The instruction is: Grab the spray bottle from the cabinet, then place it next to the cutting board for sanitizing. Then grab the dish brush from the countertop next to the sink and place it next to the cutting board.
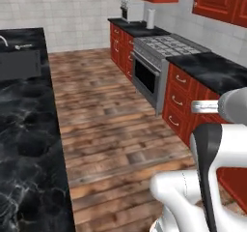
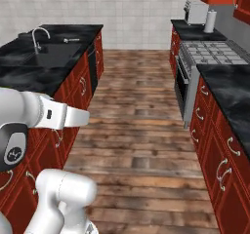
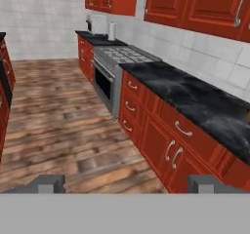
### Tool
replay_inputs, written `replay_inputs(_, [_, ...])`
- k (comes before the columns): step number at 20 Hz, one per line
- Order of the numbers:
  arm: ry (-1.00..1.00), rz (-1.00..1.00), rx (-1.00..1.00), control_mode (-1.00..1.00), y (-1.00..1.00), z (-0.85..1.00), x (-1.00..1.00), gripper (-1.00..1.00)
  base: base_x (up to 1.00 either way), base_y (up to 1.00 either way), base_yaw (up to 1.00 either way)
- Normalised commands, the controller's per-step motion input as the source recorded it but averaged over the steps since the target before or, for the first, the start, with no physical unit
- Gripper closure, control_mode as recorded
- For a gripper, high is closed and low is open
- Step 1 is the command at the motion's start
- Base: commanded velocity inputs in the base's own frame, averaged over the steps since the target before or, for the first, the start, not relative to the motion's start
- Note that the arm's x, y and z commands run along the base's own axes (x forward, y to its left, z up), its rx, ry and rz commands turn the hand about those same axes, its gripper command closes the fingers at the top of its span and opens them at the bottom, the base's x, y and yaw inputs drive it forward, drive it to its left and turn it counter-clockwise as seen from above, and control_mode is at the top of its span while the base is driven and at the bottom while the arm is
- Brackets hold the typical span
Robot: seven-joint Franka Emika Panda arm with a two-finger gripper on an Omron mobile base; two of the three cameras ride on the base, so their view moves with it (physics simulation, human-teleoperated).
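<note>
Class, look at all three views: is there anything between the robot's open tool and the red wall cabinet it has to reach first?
Nothing visible blocks it. The tool is open and holds nothing, and only air lies between it and the cabinet, whose doors are closed above the countertop.

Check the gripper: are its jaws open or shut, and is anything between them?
Open. In the hand view the gripper shows its two dark fingertips far apart, with only wooden floor and red base cabinets visible between them.
</note>
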Motion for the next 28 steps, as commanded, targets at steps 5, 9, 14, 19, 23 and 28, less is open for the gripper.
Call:
replay_inputs(5, [0.00, 0.00, 0.00, 1.00, 0.00, 0.00, 0.00, -1.00, 1.00, 0.33, -0.05])
replay_inputs(9, [0.00, 0.00, 0.00, 1.00, 0.00, 0.00, 0.00, -1.00, 1.00, -0.63, 0.09])
replay_inputs(14, [0.00, 0.00, 0.00, 1.00, 0.00, 0.00, 0.00, -1.00, 1.00, -0.29, 0.21])
replay_inputs(19, [0.00, 0.00, 0.00, 1.00, 0.00, 0.00, 0.00, -1.00, 1.00, 0.00, 0.43])
replay_inputs(23, [0.00, 0.00, 0.00, 1.00, 0.00, 0.00, 0.00, -1.00, 1.00, -0.12, 0.56])
replay_inputs(28, [0.00, 0.00, 0.00, 1.00, 0.00, 0.00, 0.00, -1.00, 1.00, -0.09, 0.69])
